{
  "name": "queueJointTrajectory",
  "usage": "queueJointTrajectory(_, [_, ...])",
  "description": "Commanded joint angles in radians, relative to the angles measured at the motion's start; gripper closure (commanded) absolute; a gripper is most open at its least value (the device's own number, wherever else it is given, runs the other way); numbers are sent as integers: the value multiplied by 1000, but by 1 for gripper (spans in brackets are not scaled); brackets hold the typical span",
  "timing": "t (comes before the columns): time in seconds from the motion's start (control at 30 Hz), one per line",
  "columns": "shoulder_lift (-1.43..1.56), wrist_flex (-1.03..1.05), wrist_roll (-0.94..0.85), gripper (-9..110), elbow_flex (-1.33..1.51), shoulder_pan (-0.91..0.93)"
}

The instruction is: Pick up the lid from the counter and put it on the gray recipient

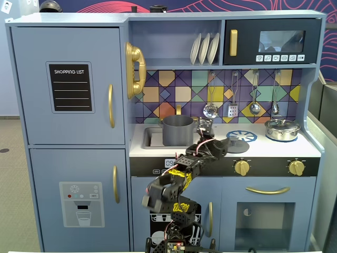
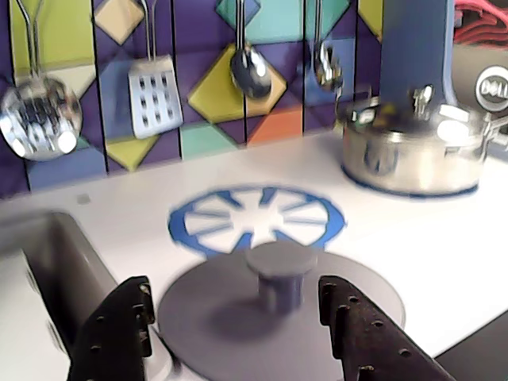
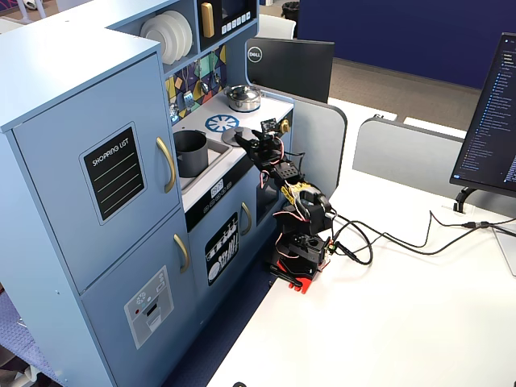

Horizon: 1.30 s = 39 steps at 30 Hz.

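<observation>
White counter (image 2: 444, 254) of a toy kitchen, printed with a blue burner ring (image 2: 255, 218). Lying on it: a flat gray lid (image 2: 238, 333) with a knob, just in front of the ring; a shiny silver pot (image 2: 413, 147) toward the right in the wrist view. A gray pot (image 1: 177, 130) stands at the sink (image 1: 150, 138) on the left in a fixed view.

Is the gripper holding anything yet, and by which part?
Nothing is held. The gripper is open, its fingers either side of the lid, apart from its knob, lid on the counter.

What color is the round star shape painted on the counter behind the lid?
Blue on white; the burner marking shows best in the wrist view, just behind the gray lid.
</observation>
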Motion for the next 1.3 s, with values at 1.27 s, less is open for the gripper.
queueJointTrajectory(1.27, [-681,-126,34,86,-492,34])
